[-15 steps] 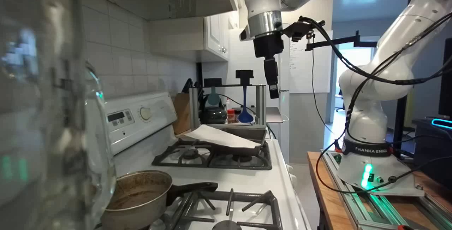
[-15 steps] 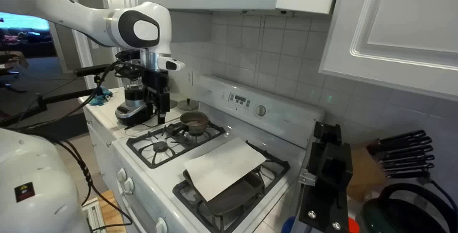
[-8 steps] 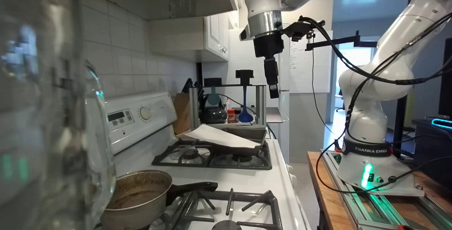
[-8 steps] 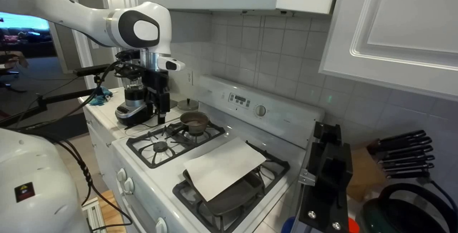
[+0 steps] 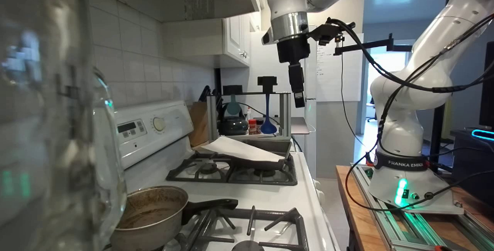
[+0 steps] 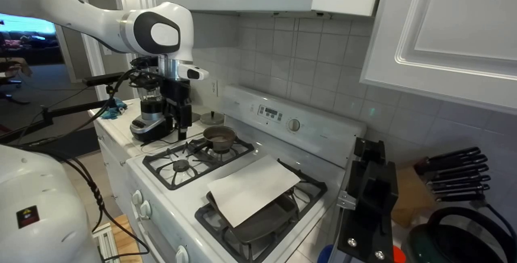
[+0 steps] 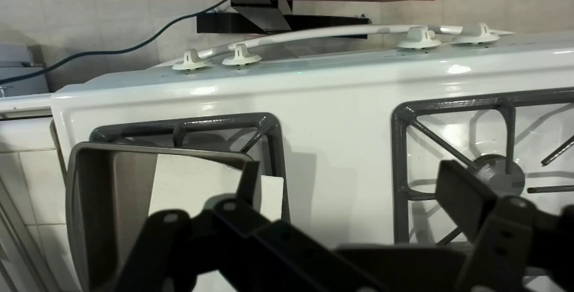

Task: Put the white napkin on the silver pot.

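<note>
The white napkin [image 6: 254,188] lies flat and tilted across a dark rectangular pan on the stove. It also shows in an exterior view [image 5: 243,150] and in the wrist view [image 7: 190,184], partly behind a finger. The silver pot [image 6: 224,144], with a brownish inside and dark handle, stands on a rear grate; it also shows in an exterior view [image 5: 144,229]. I cannot see it in the wrist view. My gripper [image 7: 356,189] is wide open with nothing between its fingers. It hangs above the stove, apart from napkin and pot, also in both exterior views [image 5: 299,100] [image 6: 182,134].
The dark pan [image 6: 268,220] sits on the burner grate under the napkin. A range hood [image 6: 258,1] overhangs the stove. A utensil rack [image 5: 286,114], a knife block [image 6: 412,194] and a kettle stand beyond one end. A blender [image 6: 150,117] and a pot lid [image 6: 212,118] stand at the other.
</note>
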You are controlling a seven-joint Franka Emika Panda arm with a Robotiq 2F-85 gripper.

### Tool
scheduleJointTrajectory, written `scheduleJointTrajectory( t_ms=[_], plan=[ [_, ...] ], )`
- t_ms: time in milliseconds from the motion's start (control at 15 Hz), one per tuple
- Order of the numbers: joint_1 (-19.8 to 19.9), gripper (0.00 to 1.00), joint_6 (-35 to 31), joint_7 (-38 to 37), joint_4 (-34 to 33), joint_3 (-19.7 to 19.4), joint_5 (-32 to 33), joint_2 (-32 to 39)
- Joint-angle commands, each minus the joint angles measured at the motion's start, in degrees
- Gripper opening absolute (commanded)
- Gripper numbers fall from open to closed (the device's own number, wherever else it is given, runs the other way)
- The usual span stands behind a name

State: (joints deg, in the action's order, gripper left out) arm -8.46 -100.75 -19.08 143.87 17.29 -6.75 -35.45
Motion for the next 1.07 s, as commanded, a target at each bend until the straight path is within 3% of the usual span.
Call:
scheduleJointTrajectory(
  t_ms=[0, 200, 667, 1000],
  plan=[
    [-0.50, 1.00, 0.05, -0.24, -0.07, -0.43, 0.25, 0.11],
    [1.22, 1.00, -1.44, -0.18, -1.82, -1.13, 1.45, 3.64],
    [7.91, 1.00, -14.48, -1.00, -8.57, -4.64, 10.12, 18.23],
    [7.97, 1.00, -21.22, -2.90, -14.90, -6.09, 15.56, 29.36]
  ],
)
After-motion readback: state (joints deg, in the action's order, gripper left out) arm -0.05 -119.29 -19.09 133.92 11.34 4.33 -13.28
